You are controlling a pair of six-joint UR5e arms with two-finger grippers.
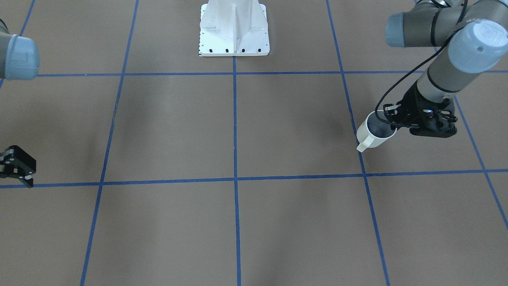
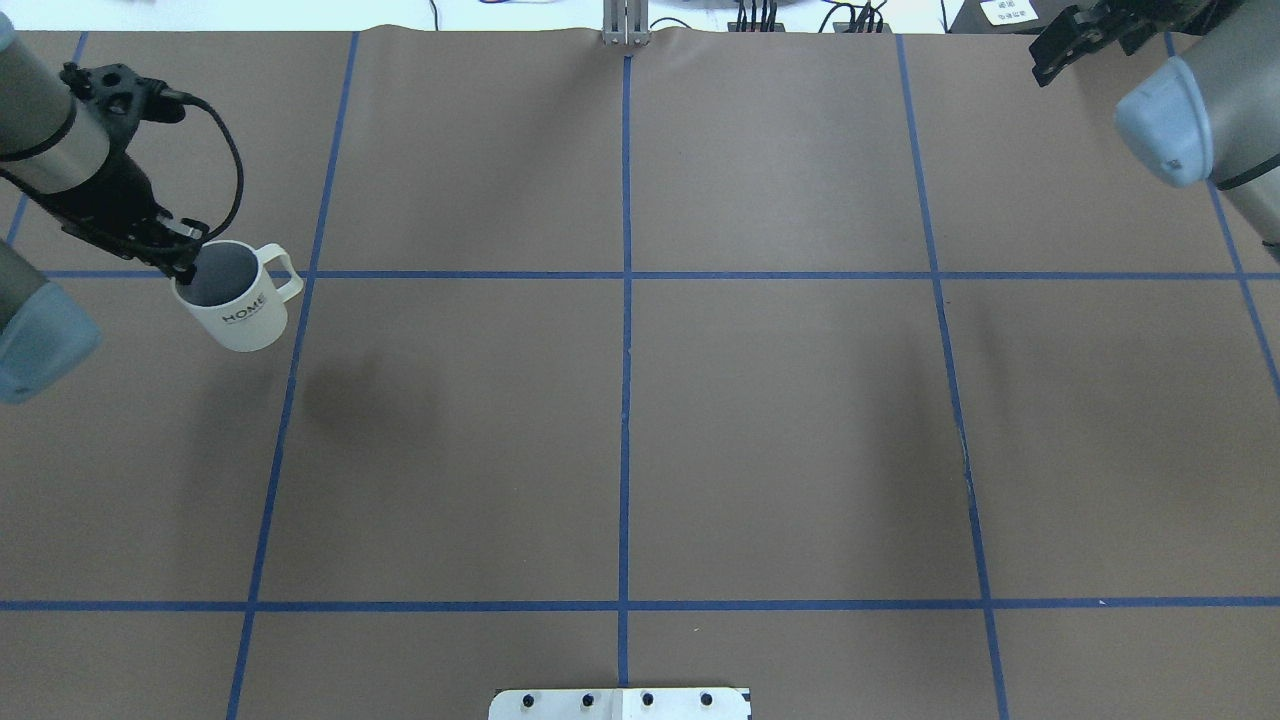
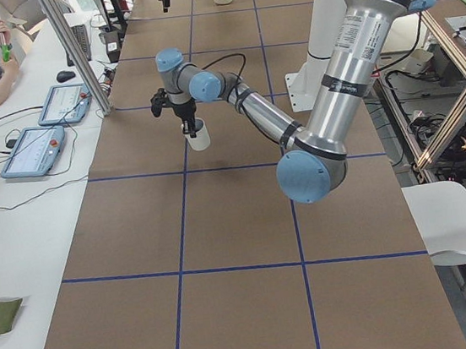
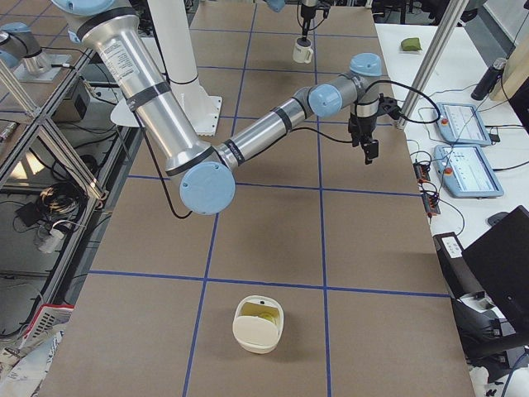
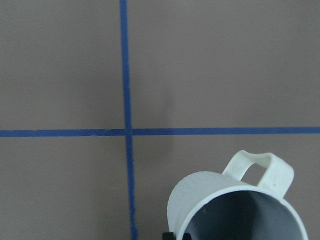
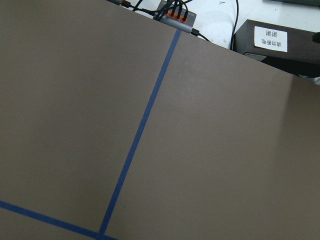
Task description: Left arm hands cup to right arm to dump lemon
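My left gripper (image 2: 188, 267) pinches the cup (image 2: 242, 308) by its rim. The cup hangs just below my fingertips, mouth up and lifted off the table (image 2: 620, 430). Its handle points to the side away from my grip, and it hangs over a crossing of blue tape lines (image 2: 470, 275) on my left. My right gripper (image 1: 16, 166) hovers well apart at the opposite side. Its fingers are spread.

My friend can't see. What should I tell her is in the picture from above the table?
The left gripper holds a cream-white cup by its rim near the left edge of a brown table gridded with blue tape lines, handle pointing toward the middle. The right gripper hangs empty over the far right corner.
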